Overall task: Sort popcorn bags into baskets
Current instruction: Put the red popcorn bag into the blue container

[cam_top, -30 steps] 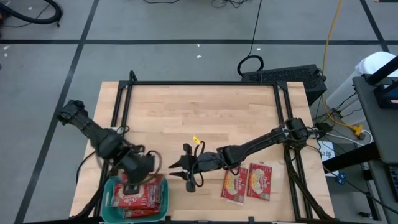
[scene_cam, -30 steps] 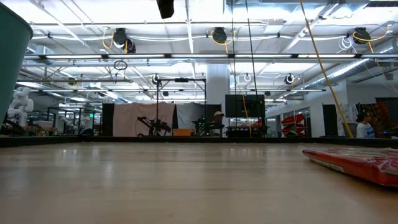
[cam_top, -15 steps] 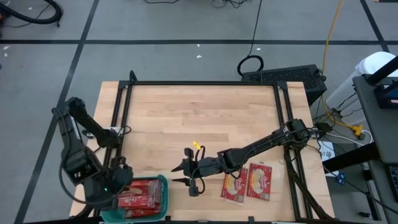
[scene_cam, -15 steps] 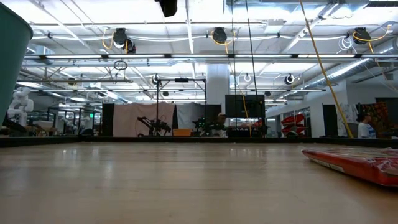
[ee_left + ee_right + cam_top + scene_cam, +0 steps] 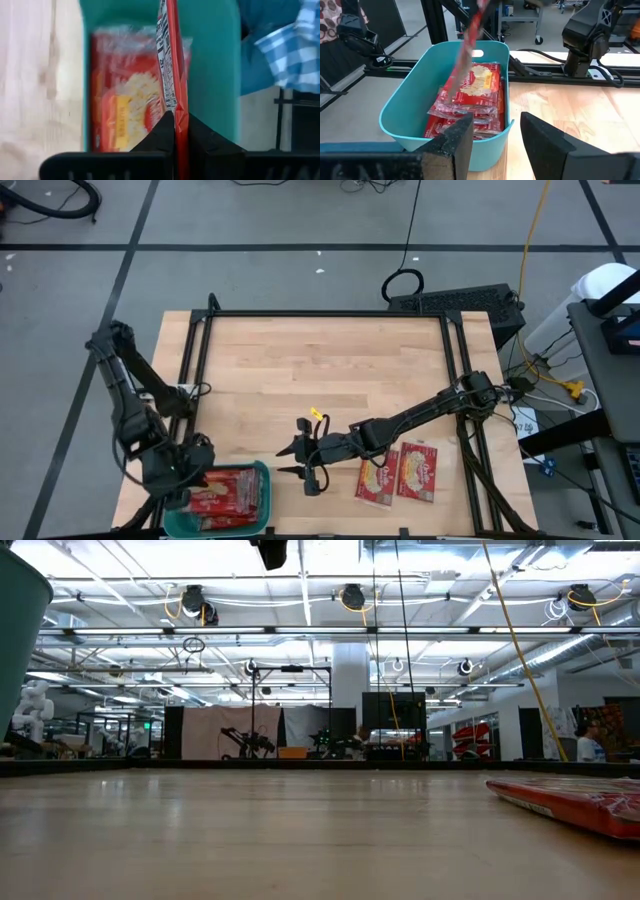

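Observation:
A teal basket (image 5: pixel 262 480) stands at the table's near left corner, with several red popcorn bags (image 5: pixel 470 107) stacked flat inside. My left gripper (image 5: pixel 178 483) hovers over the basket's left side, shut on one more popcorn bag (image 5: pixel 468 47). Two bags (image 5: pixel 378 477) (image 5: pixel 419 471) lie flat side by side on the table near the front edge. My right gripper (image 5: pixel 287 460) stands open just right of the basket, pointing at it, with nothing between its fingers. My left gripper pinches one end of the popcorn bag (image 5: pixel 176 117) between its two fingers, slanting down from above. The bag shows edge-on and hangs tilted below the fingers into the basket. Whether its lower end (image 5: pixel 451 95) touches the stack, I cannot tell.
A black rail frame (image 5: pixel 330 314) runs round the wooden tabletop. The far half of the table (image 5: pixel 320 370) is bare wood. In the low view the basket's wall (image 5: pixel 15 640) shows at the left and a bag (image 5: pixel 580 802) at the right.
My left gripper has swung toward the table's left edge and down, from over the basket's middle to its left side, carrying the bag with it. My right gripper has opened wider and otherwise kept its place.

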Available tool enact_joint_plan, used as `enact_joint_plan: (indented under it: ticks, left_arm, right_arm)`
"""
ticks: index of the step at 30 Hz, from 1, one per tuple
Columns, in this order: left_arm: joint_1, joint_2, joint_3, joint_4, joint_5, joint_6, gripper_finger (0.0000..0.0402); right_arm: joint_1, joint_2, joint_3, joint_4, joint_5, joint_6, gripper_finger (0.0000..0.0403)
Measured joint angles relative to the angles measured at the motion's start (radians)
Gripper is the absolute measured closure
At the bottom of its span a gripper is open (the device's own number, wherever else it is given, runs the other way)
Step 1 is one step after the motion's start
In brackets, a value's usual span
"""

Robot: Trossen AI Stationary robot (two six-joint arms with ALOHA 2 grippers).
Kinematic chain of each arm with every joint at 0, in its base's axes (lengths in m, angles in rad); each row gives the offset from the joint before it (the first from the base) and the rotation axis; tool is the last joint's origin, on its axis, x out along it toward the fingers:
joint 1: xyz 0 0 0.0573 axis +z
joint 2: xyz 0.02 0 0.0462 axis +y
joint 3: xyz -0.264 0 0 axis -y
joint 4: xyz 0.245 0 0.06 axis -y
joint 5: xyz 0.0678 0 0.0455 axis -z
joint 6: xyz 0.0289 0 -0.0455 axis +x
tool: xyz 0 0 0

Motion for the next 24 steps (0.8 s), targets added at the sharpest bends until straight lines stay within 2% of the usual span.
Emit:
enact_joint_plan:
  ticks: [3, 7, 12, 18, 24]
  left_arm:
    - [0.000, -0.064, -0.122, 0.128, 0.030, -0.019, 0.0381]
    - [0.001, -0.137, -0.263, 0.291, 0.068, -0.043, 0.0359]
    - [0.001, -0.188, -0.349, 0.282, 0.066, -0.084, 0.0337]
    - [0.001, -0.191, -0.370, 0.273, 0.061, -0.020, 0.0310]
    - [0.023, -0.191, -0.370, 0.208, 0.024, -0.002, 0.0254]
  right_arm:
    - [0.000, 0.000, 0.000, -0.002, 0.000, 0.000, 0.0245]
    - [0.000, 0.000, 0.000, -0.004, 0.000, 0.000, 0.0245]
    - [-0.007, 0.000, 0.000, -0.004, 0.000, 0.001, 0.0245]
    - [-0.009, 0.000, 0.000, -0.003, 0.000, 0.007, 0.0245]
    - [-0.010, 0.000, 0.000, 0.001, 0.001, 0.007, 0.0245]
